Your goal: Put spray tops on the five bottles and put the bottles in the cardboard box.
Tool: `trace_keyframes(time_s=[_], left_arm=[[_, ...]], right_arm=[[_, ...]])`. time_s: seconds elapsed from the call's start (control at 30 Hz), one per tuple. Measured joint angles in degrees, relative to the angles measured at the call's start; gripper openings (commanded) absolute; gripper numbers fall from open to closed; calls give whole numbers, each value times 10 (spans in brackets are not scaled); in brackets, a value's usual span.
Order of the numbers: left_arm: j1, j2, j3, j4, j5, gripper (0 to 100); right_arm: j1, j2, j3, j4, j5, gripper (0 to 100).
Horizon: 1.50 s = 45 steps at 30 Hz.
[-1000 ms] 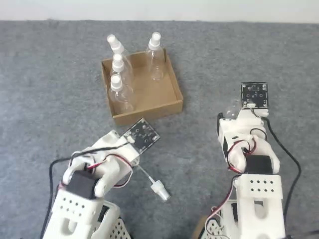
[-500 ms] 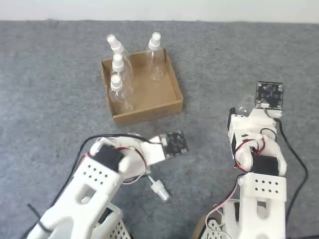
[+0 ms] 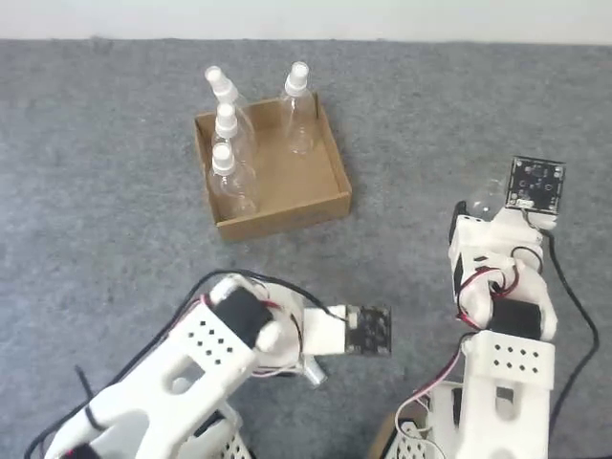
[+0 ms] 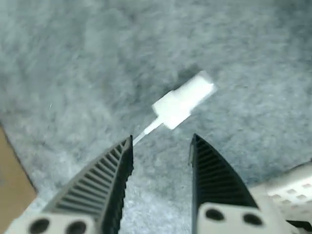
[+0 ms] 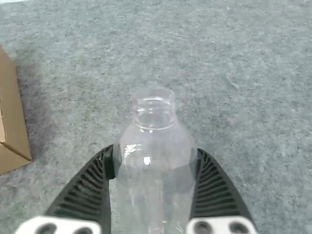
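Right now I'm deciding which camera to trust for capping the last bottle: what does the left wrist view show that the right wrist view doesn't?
Left wrist view: a loose spray top lying on its side, its thin tube pointing at the open left gripper, which is not touching it. Right wrist view: an uncapped clear bottle clamped between the fingers of the right gripper, with a corner of the cardboard box nearby. Both: the grey carpet underneath.
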Motion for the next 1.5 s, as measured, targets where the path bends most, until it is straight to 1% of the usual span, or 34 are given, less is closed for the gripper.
trace_keyframes(time_s=[0.13, 0.4, 0.67, 0.83, 0.97, 1.17, 1.33, 1.43, 1.5], left_arm=[[35, 0, 27, -12, 0, 181], [93, 0, 29, -15, 0, 181], [97, 8, 29, -18, -18, 181], [97, 96, 29, -74, -20, 179], [97, 188, 19, -108, -22, 137], [97, 267, -4, -136, -20, 101], [98, 288, -4, -152, -20, 9], [98, 288, -5, -152, -16, 13], [99, 288, -5, -152, 2, 13]], right_arm=[[-1, 0, 0, -3, -1, 37], [3, 0, 0, -4, -1, 37], [2, 0, 0, -4, -1, 37], [2, 0, 0, -4, -1, 37], [2, 0, 0, -4, -1, 37], [2, 0, 0, -4, -1, 37], [2, 0, 0, -4, -1, 37], [2, 0, 0, -4, -1, 37], [2, 0, 0, -4, -1, 37]])
